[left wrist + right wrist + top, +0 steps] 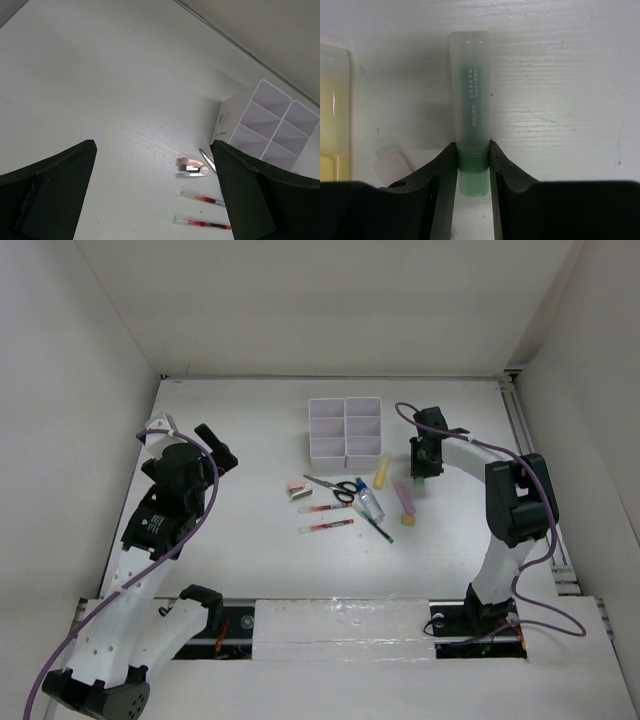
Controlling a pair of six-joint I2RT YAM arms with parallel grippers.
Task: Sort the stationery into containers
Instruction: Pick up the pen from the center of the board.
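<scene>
- Right gripper (472, 150) pinches the green bar (470, 90) flat on the table (560, 75) (only its wrist view shows contact); long axis runs straight away, cap end nearest.
- Left gripper (152, 150) gapes, empty.

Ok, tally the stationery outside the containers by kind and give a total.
Scissors: 1
Red-white pens: 2
Dark pen: 1
Blue-capped bottle: 1
Bars: 3 (yellow bar, pink bar, green bar between the right jaws)
Pink stapler: 1
Small yellow piece: 1
Total: 10
</scene>
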